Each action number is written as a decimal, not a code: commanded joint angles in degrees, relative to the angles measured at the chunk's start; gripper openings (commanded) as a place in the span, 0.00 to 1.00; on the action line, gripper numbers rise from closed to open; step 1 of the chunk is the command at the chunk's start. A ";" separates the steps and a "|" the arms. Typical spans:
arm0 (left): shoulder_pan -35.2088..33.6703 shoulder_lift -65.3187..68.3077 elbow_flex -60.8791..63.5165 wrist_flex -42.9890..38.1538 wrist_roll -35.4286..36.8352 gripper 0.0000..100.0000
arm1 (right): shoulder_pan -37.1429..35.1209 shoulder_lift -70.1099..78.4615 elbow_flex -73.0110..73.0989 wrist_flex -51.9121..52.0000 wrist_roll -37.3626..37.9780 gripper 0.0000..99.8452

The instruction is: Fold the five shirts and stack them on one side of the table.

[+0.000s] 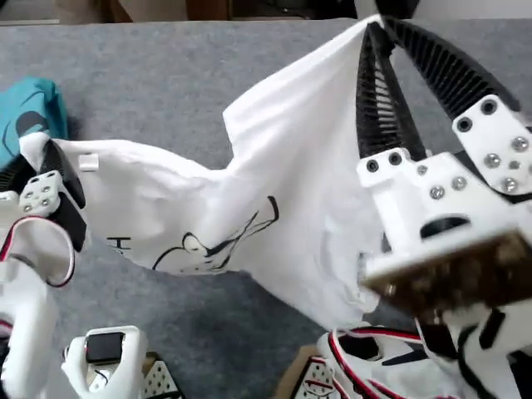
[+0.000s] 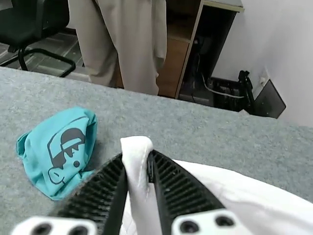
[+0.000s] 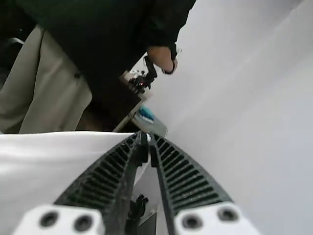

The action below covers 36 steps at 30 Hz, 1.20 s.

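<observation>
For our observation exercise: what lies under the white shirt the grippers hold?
Around the white shirt, grey table shows; whatever is directly beneath the spread fabric is covered.

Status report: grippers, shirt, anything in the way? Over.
Left gripper and right gripper both shut on the white shirt. Shirt spread between them, unfolded. Teal shirt crumpled on the table near the left gripper.

the teal shirt (image 1: 40, 98) is cut off at the edge — the white shirt (image 1: 291, 191) folds over its own print.
</observation>
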 commanded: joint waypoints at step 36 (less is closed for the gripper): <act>-0.53 78.99 -34.02 -38.51 -0.44 0.02 | 10.59 58.24 -9.80 -29.19 -5.98 0.00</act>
